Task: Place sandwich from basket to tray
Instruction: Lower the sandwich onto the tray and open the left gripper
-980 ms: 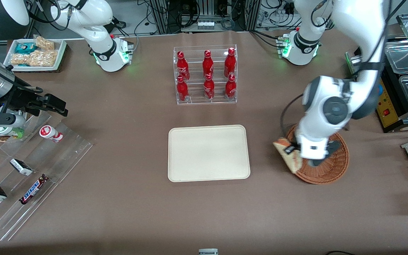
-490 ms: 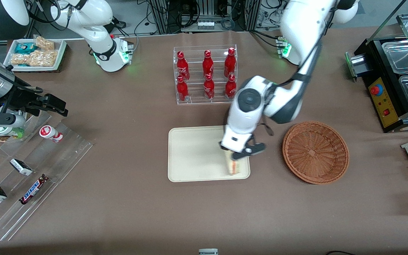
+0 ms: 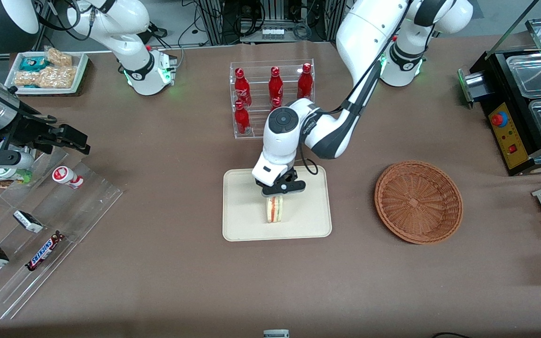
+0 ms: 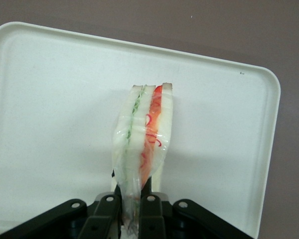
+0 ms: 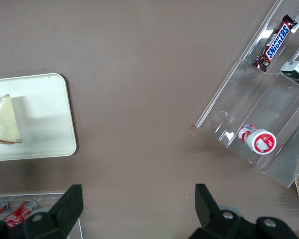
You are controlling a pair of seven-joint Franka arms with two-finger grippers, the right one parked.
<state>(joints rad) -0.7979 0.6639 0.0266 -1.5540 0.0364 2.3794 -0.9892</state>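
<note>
The sandwich (image 3: 274,210) (image 4: 143,134) (image 5: 4,119), a wrapped wedge of white bread with red and green filling, stands on its edge over the middle of the cream tray (image 3: 244,220) (image 4: 50,99) (image 5: 45,114). My left gripper (image 3: 277,191) (image 4: 132,209) is just above the tray, shut on the sandwich's wrapped end. Whether the sandwich touches the tray surface I cannot tell. The round wicker basket (image 3: 418,202) sits on the table beside the tray toward the working arm's end, with nothing in it.
A clear rack of red cola bottles (image 3: 273,98) stands farther from the front camera than the tray, close to my forearm. Acrylic racks with snacks (image 3: 40,234) and a white snack tray (image 3: 47,70) lie toward the parked arm's end. A black appliance (image 3: 529,108) stands beyond the basket's end.
My left gripper carried the sandwich out of the basket, across the gap and over the tray, ending at the tray's middle. The basket is left with nothing in it.
</note>
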